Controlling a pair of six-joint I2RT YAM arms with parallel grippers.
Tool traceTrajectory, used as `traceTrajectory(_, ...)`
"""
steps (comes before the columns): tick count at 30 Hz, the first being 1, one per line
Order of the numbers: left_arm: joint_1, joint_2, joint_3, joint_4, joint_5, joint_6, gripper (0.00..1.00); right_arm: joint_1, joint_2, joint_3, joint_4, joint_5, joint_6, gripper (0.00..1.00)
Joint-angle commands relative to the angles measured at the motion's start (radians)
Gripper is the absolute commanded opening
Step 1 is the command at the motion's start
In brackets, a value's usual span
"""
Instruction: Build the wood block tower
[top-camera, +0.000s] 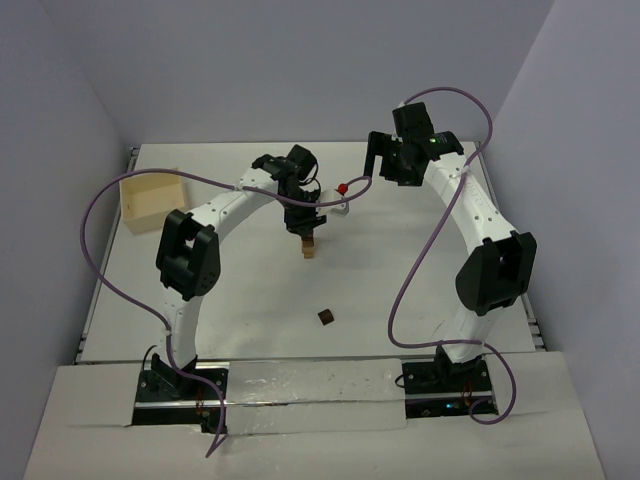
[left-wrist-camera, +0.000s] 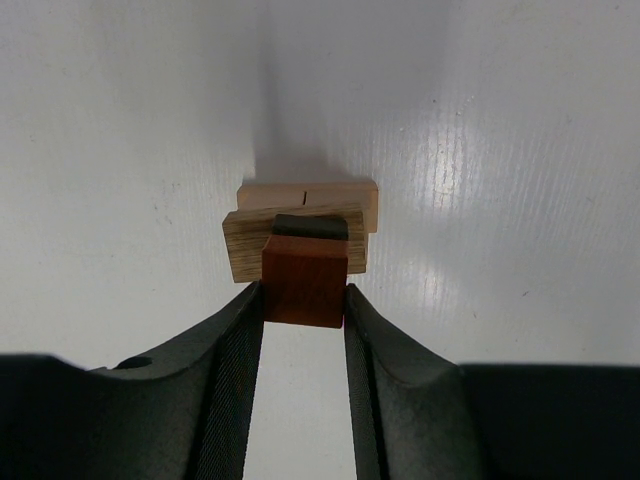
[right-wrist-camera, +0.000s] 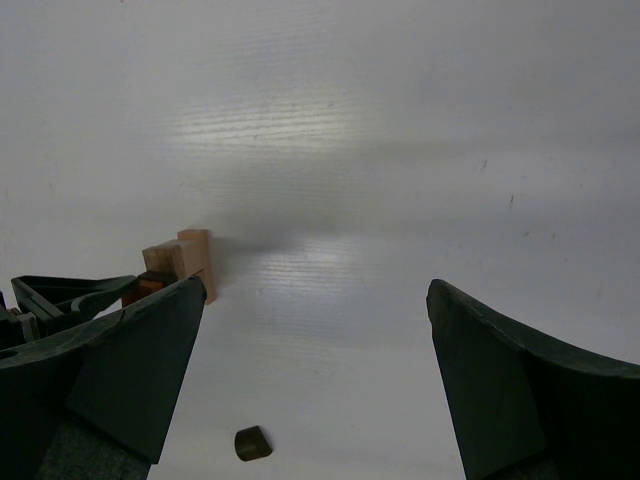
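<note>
The tower (top-camera: 309, 247) is a short stack of tan wood blocks at the table's middle. In the left wrist view it shows pale tan blocks (left-wrist-camera: 308, 195), an olive-tan block (left-wrist-camera: 245, 250) and a dark block (left-wrist-camera: 310, 226) on top. My left gripper (left-wrist-camera: 305, 297) is shut on a reddish brown block (left-wrist-camera: 305, 280), held right over the stack; I cannot tell if it touches. From above, the left gripper (top-camera: 303, 222) sits just over the tower. My right gripper (right-wrist-camera: 315, 300) is open and empty, raised at the back right (top-camera: 382, 160). The tower also shows in the right wrist view (right-wrist-camera: 185, 260).
A loose dark brown block (top-camera: 326, 317) lies on the table nearer the arms, also seen in the right wrist view (right-wrist-camera: 252, 442). A pale tan open box lies at the back left. A small white object with a red knob (top-camera: 343, 190) sits on my left wrist.
</note>
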Motion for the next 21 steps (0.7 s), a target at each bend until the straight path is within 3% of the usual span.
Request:
traceTrajectory(1,-0.004,0.008,0.013,0.022,0.008,0.006,0.44,-0.008,-0.013,0.027,-0.001,0.001,-0.002,1.00)
traceTrajectory(8,-0.004,0.010,0.009,0.017,0.006,0.010,0.55,-0.009,-0.012,0.029,-0.002,-0.001,-0.002,1.00)
traceTrajectory(10,-0.006,0.008,0.012,0.017,0.009,0.010,0.68,-0.008,-0.010,0.030,-0.003,-0.001,-0.002,1.00)
traceTrajectory(13,-0.004,-0.001,0.013,0.023,0.009,0.005,0.99,-0.009,-0.012,0.029,-0.004,-0.001,0.000,1.00)
traceTrajectory(21,-0.003,-0.119,0.043,0.033,0.062,-0.024,0.99,-0.008,-0.011,0.031,-0.002,-0.002,0.008,1.00)
